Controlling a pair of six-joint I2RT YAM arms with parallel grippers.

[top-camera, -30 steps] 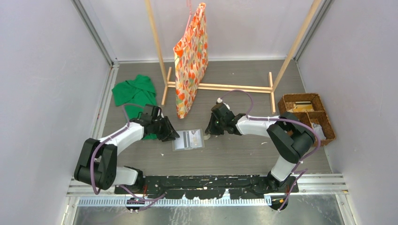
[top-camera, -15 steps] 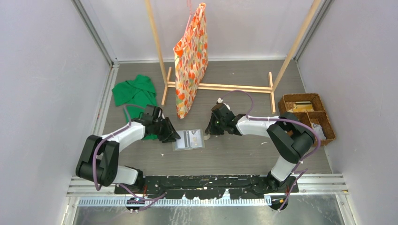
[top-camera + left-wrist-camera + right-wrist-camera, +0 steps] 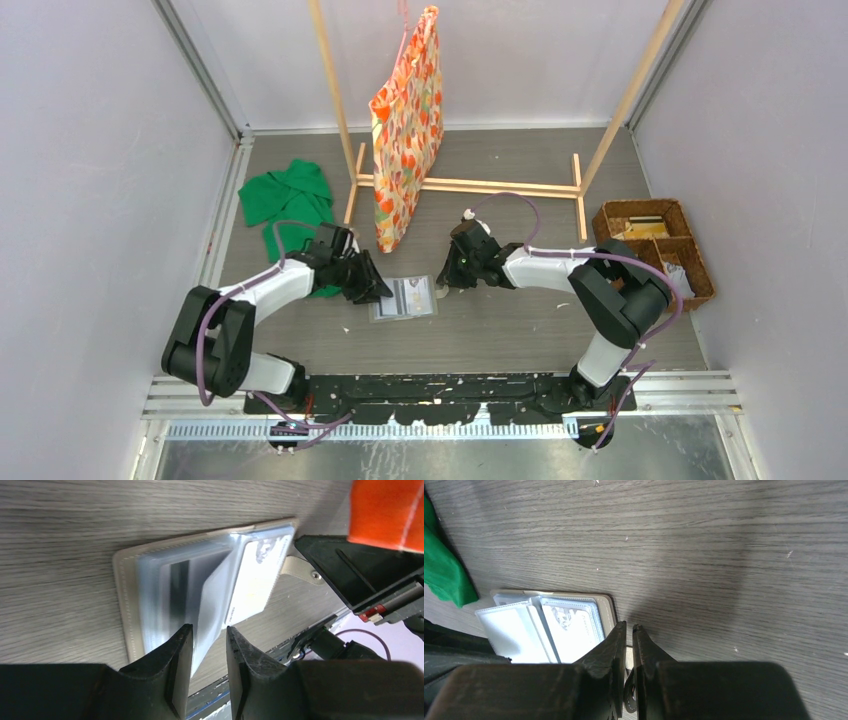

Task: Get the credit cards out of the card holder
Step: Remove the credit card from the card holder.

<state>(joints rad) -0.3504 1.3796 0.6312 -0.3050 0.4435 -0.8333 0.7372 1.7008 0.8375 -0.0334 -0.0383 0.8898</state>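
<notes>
The grey card holder (image 3: 405, 298) lies open on the table between both arms. Its translucent pockets (image 3: 150, 590) show a white printed card (image 3: 255, 580) and a dark-striped card (image 3: 177, 595). My left gripper (image 3: 209, 628) is at the holder's left edge (image 3: 372, 290), narrowly open. One raised pocket leaf (image 3: 215, 600) runs between its fingers along one pad, and a gap shows beside it. My right gripper (image 3: 629, 625) is shut beside the holder's snap tab (image 3: 300, 570) at the right edge (image 3: 445, 283). The holder (image 3: 574, 625) lies just left of these fingers.
A green cloth (image 3: 288, 200) lies behind my left arm. An orange patterned bag (image 3: 408, 120) hangs from a wooden rack (image 3: 470, 186) at the back. A brown wicker basket (image 3: 655, 245) stands at the right wall.
My left gripper has edged right, onto the holder's left edge. The right arm and the holder have stayed in place.
</notes>
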